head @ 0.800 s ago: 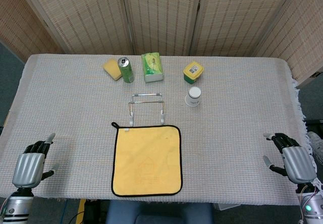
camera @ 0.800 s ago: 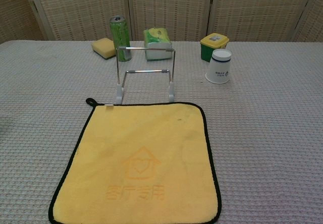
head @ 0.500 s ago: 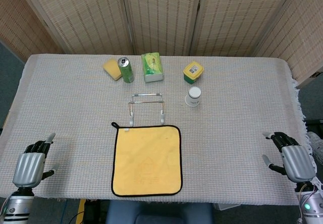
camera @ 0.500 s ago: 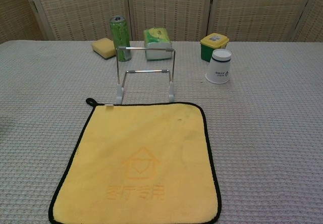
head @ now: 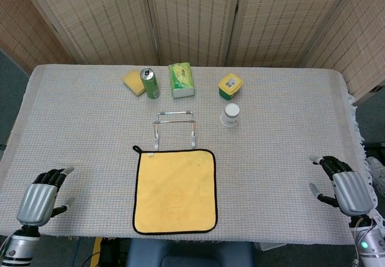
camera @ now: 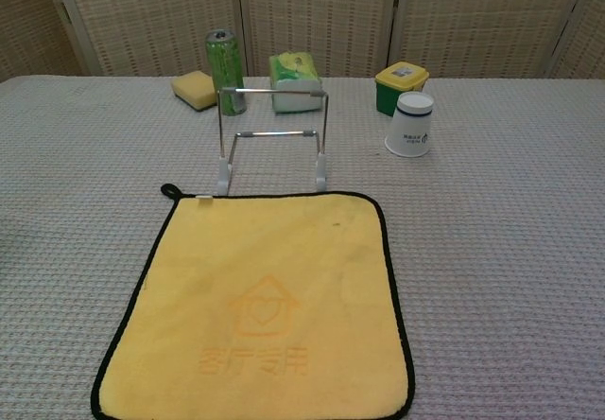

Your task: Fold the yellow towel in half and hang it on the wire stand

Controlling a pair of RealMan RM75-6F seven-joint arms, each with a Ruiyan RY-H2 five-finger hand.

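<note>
The yellow towel point(head: 175, 190) point(camera: 260, 304), edged in black, lies flat and unfolded near the table's front edge, its hanging loop at the far left corner. Just behind it stands the wire stand point(head: 174, 127) point(camera: 272, 142), bare. My left hand point(head: 41, 199) hovers at the front left corner of the table, fingers apart and holding nothing. My right hand point(head: 341, 187) is at the front right, likewise spread and empty. Both hands are far from the towel and show only in the head view.
Along the back stand a yellow sponge point(head: 133, 81), a green can point(head: 150, 83), a green tissue pack point(head: 181, 79) and a yellow-lidded green tub point(head: 230, 86). A white paper cup point(head: 230, 114) sits upside down right of the stand. The table's fringed edge point(head: 356, 128) runs on the right.
The left hand has shifted slightly right and down, toward the front edge. The right hand has edged a little inward. The towel and stand have not moved.
</note>
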